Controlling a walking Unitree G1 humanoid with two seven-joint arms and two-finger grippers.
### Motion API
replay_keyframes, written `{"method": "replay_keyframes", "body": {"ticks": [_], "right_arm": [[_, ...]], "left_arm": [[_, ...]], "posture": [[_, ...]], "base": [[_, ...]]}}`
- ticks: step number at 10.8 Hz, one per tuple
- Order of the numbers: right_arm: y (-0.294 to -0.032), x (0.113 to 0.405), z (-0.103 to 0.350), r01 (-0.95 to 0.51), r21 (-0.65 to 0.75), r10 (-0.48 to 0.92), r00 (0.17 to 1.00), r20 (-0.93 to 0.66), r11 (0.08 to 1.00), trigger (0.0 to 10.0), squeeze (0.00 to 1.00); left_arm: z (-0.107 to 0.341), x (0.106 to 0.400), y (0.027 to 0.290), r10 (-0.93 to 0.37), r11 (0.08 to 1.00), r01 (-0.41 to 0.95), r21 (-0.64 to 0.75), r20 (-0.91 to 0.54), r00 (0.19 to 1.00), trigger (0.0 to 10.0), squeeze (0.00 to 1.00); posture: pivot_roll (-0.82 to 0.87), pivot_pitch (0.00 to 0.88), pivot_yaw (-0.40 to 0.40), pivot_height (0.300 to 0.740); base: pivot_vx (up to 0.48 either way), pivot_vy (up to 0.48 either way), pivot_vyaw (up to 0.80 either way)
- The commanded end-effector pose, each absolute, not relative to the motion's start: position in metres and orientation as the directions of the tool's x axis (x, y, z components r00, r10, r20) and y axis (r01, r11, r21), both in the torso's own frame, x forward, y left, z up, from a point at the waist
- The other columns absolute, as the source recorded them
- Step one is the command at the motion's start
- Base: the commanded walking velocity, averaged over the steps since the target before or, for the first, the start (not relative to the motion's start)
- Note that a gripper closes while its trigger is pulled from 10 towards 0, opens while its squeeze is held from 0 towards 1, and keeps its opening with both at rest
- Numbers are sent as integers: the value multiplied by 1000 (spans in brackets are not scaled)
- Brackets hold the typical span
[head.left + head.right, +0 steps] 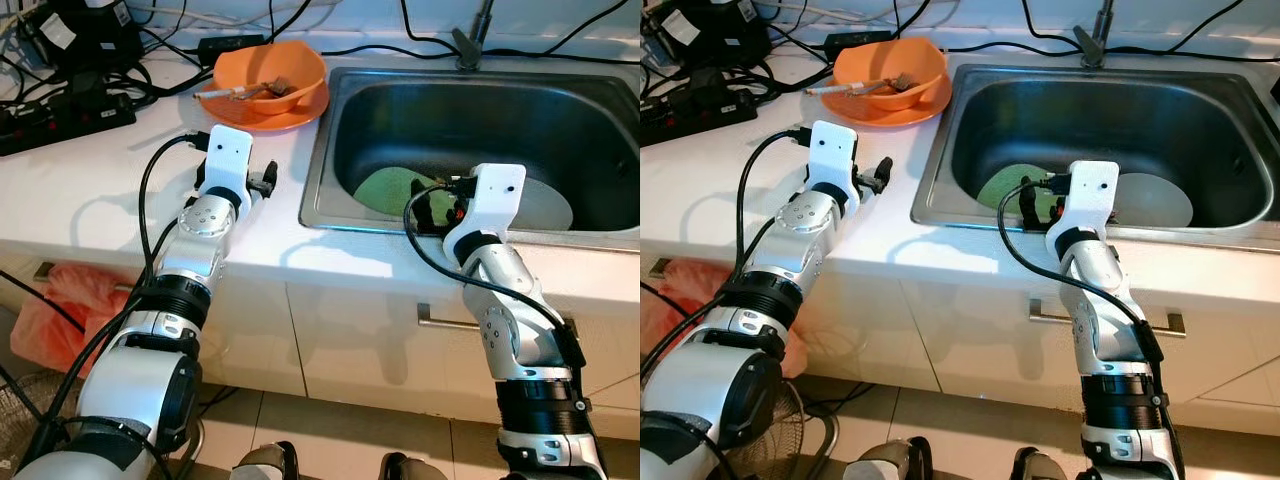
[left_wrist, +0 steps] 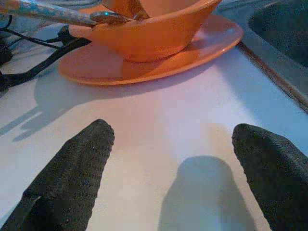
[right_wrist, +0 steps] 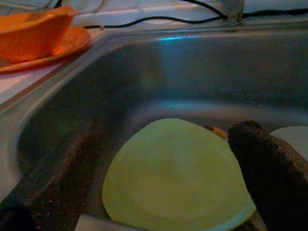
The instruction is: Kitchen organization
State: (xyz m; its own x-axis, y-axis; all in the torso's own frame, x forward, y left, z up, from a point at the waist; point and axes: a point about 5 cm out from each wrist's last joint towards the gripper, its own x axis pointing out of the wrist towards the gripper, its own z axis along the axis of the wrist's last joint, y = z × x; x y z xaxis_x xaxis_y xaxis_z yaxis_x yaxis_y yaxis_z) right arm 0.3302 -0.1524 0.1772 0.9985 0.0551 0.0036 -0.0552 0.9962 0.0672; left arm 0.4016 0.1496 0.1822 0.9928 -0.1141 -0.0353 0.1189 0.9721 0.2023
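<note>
An orange bowl (image 1: pixel 270 70) holding a spoon and a patterned stick (image 1: pixel 232 92) stands on an orange plate (image 1: pixel 295 112) on the white counter, left of the steel sink (image 1: pixel 322 160). My left gripper (image 2: pixel 173 159) is open just above the counter, a short way in front of that plate, with nothing between its fingers (image 2: pixel 72 173). On the sink's floor lie a light green plate (image 3: pixel 173 173) and a white plate (image 1: pixel 545 205) to its right. My right gripper (image 1: pixel 440 207) is open at the sink's front rim, well above the green plate.
A faucet (image 1: pixel 470 40) rises behind the sink. A black power strip (image 1: pixel 60 120) and tangled cables lie at the counter's back left. Cabinet fronts with a metal handle (image 1: pixel 450 322) are below, and a red plastic bag (image 1: pixel 60 300) hangs at the lower left.
</note>
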Motion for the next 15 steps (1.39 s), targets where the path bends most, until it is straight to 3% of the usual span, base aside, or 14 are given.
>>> {"method": "replay_keyframes", "body": {"ticks": [1, 9, 15], "right_arm": [[-151, 328, 175, -52, 79, 53, 999, -11, 996, 10000, 0], [-156, 315, 172, -53, 61, 56, 997, -49, 997, 10000, 0], [-167, 296, 169, -28, 32, 31, 995, -93, 999, 10000, 0]], "left_arm": [[186, 404, 151, -117, 966, 124, 226, -42, 992, 10000, 0], [224, 416, 136, -127, 986, 118, 118, 80, 989, 10000, 0], [243, 422, 150, -56, 997, 50, 54, 110, 992, 10000, 0]], "posture": [[50, 154, 86, 740], [0, 228, 62, 740], [-59, 274, 62, 740]], "base": [[0, 0, 0], [0, 0, 0], [0, 0, 0]]}}
